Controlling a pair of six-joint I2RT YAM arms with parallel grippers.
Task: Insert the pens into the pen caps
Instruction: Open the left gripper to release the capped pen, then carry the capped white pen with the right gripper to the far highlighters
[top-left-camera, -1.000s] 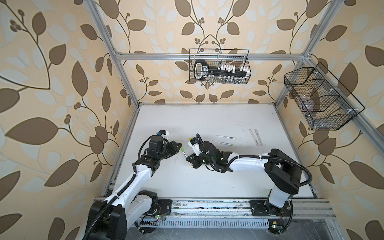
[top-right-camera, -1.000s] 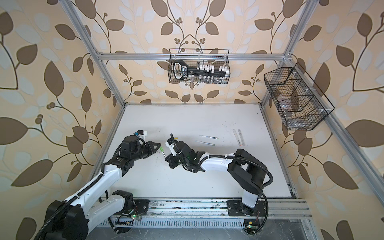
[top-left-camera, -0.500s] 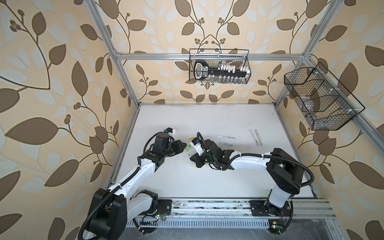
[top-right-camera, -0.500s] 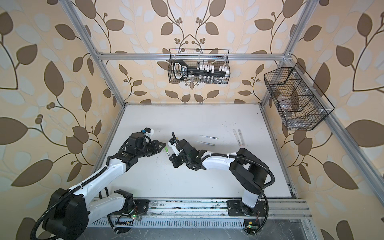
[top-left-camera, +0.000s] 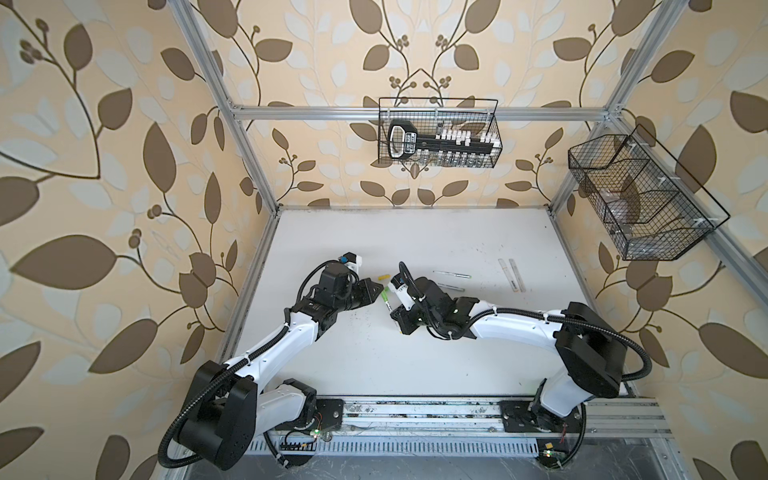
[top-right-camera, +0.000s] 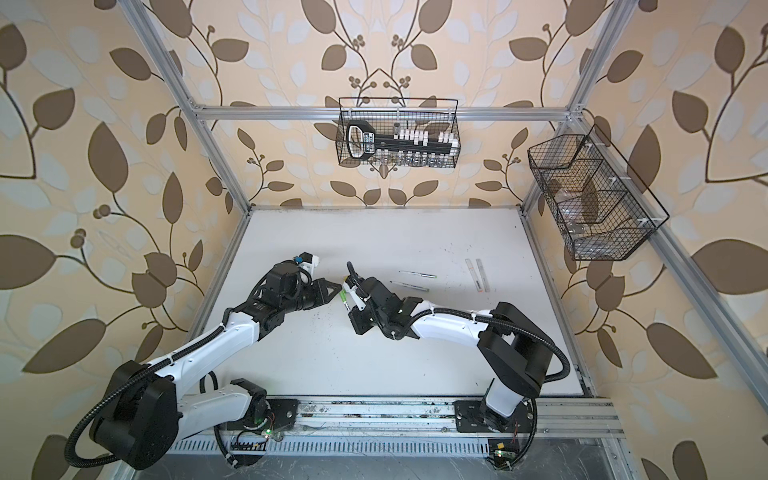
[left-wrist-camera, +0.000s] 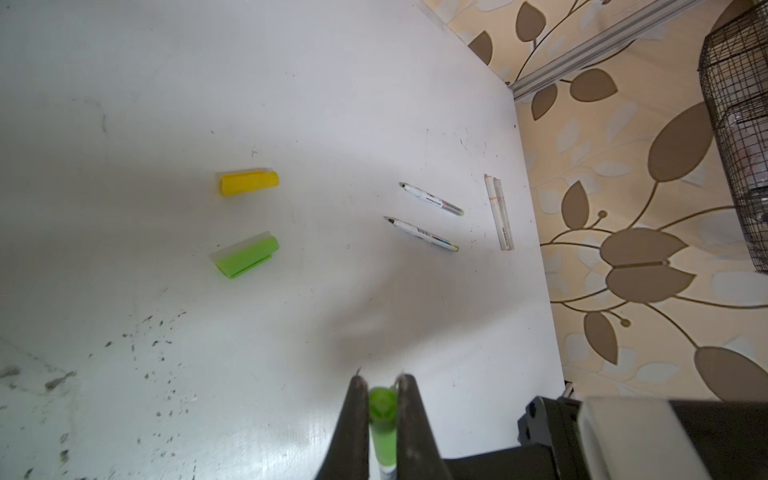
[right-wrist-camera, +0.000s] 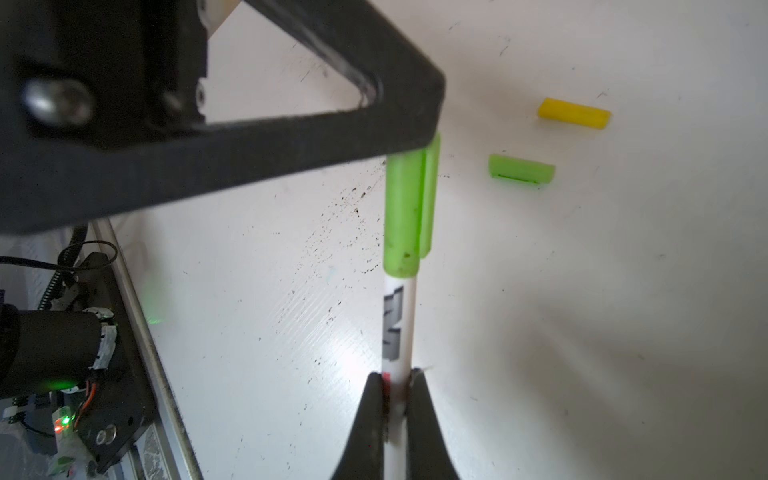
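1 green cap (right-wrist-camera: 405, 208) is gripped by the left pincer (left-wrist-camera: 381, 388), 1 white pen (right-wrist-camera: 409, 324) by the right pincer (right-wrist-camera: 395, 380), tip entered into cap. Its grey lettering (right-wrist-camera: 392, 324) cannot be read.

Table (left-wrist-camera: 291, 83): white board, smooth, semi-gloss, scuffed, dark specks.
Green cap (right-wrist-camera: 405, 208), yellow cap (right-wrist-camera: 573, 113): matt plastic, smooth.
Pen (right-wrist-camera: 401, 324): white plastic, smooth, slight sheen, dark print.
Wire basket (top-left-camera: 457, 120): black metal mesh.
Frame rail (top-left-camera: 311, 112): bare aluminium, satin.
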